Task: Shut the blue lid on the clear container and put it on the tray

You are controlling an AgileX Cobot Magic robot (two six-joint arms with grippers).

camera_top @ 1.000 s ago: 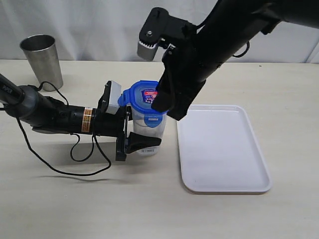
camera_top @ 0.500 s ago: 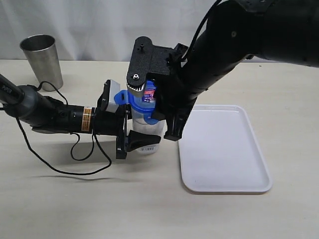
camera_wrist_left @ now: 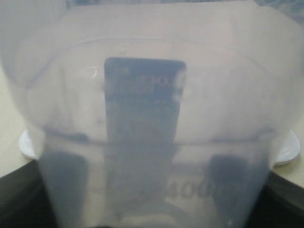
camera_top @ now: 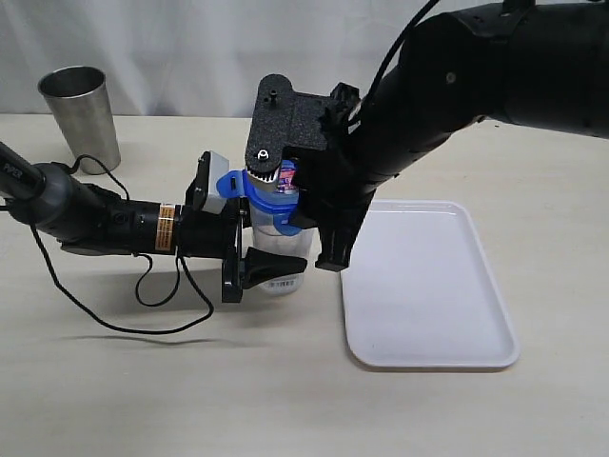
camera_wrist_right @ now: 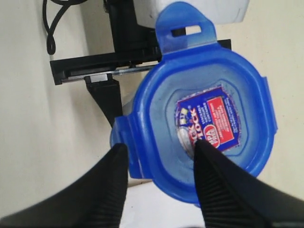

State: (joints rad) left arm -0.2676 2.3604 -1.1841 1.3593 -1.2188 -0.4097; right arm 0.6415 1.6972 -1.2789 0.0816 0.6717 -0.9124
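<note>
The clear container point(camera_top: 289, 248) stands upright on the table with my left gripper point(camera_top: 271, 253) shut on its lower body from the side. In the left wrist view the container point(camera_wrist_left: 152, 109) fills the frame, and dark fingers point(camera_wrist_left: 61, 190) show through its wall. The blue lid point(camera_top: 269, 203) sits on the container's rim, one flap sticking out. My right gripper point(camera_top: 310, 230) hangs open over it. In the right wrist view one of its fingers point(camera_wrist_right: 223, 185) lies over the lid point(camera_wrist_right: 209, 80) near the red-and-white sticker. The other finger is just outside the lid's edge. The white tray point(camera_top: 428, 286) lies right of the container.
A grey steel cup point(camera_top: 80, 114) stands at the back left. The left arm's black cable point(camera_top: 143, 314) loops on the table in front of that arm. The bulky right arm point(camera_top: 447, 86) reaches in from the upper right above the tray's far edge.
The right arm has turned and come down over the lid, so its wrist plate now faces the camera. The left gripper and the container have stayed put.
</note>
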